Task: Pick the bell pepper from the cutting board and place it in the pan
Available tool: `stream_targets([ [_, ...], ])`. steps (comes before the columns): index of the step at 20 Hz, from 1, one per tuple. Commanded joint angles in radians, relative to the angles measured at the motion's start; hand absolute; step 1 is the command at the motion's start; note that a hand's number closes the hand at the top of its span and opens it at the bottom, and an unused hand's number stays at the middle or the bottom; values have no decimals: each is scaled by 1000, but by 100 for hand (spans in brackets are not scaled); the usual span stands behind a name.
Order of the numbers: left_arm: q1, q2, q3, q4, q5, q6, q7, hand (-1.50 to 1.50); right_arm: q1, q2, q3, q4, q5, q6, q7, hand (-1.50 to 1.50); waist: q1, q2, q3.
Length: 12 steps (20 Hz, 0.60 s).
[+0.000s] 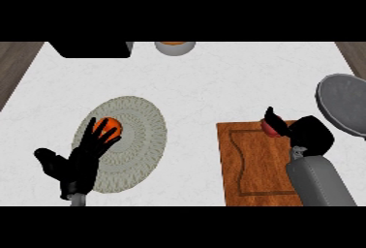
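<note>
My right hand (304,133) is curled over the red bell pepper (271,127) at the far right corner of the cutting board (250,164), fingers closing round it. I judge the pick is only under way: the pepper sits on the board, so lifting and placing remain. My left hand (82,157) rests open over a woven mat (139,140), beside an orange fruit (109,125). Farther right, the grey pan (346,104) holds nothing. A bowl (175,47) with something orange sits at the far edge.
</note>
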Motion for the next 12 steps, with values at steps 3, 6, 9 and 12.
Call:
stream_targets([
  [3,7,-8,25,96,-7,-14,-1,0,-23,17,-19,48,49,32,61,150,-2,13,-3],
  [6,14,-4,15,58,-23,19,20,0,19,27,89,-34,-43,142,-192,150,-3,11,-2],
  [9,13,5,17,63,-4,-13,18,0,57,84,266,-64,-99,191,-456,150,25,17,-1],
  [12,32,-12,3,40,-20,16,13,0,127,37,372,-151,-129,257,-626,150,1,6,-1],
])
